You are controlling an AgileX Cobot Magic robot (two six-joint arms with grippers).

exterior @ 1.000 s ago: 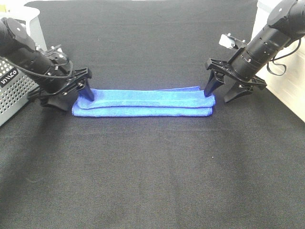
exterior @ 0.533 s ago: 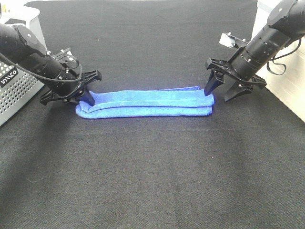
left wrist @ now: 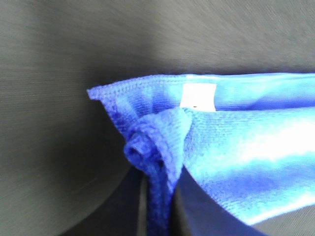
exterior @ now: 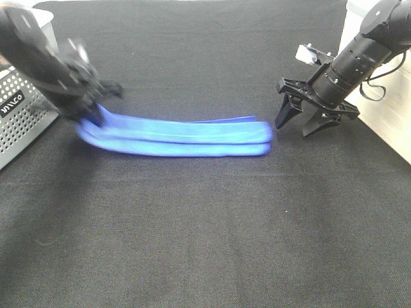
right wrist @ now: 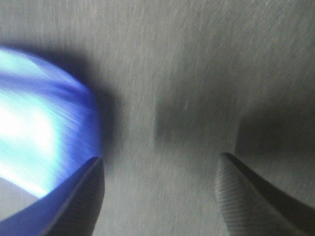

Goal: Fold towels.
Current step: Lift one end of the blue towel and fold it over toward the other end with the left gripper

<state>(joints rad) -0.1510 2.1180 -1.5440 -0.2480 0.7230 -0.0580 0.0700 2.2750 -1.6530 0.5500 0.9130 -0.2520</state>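
Note:
The royal-blue towel (exterior: 183, 138) lies folded into a long narrow strip across the middle of the black table. My left gripper (exterior: 90, 110) is shut on the towel's left end and holds that end lifted; it is blurred by motion. In the left wrist view the pinched towel corner (left wrist: 157, 162) bunches between the fingers, with the small white tag (left wrist: 198, 95) beside it. My right gripper (exterior: 300, 124) is open and empty, just off the towel's right end, not touching it. In the right wrist view the towel's end (right wrist: 44, 132) lies beside one open fingertip (right wrist: 81, 196).
A perforated grey basket (exterior: 19, 119) stands at the table's left edge, close behind my left arm. A white surface (exterior: 385, 122) borders the table on the right, behind my right arm. Black cloth (exterior: 205, 237) covers the table.
My left gripper has closed on the towel's left end and pulled it up and to the left; the whole towel slid left, away from the right gripper, which stayed in place and open.

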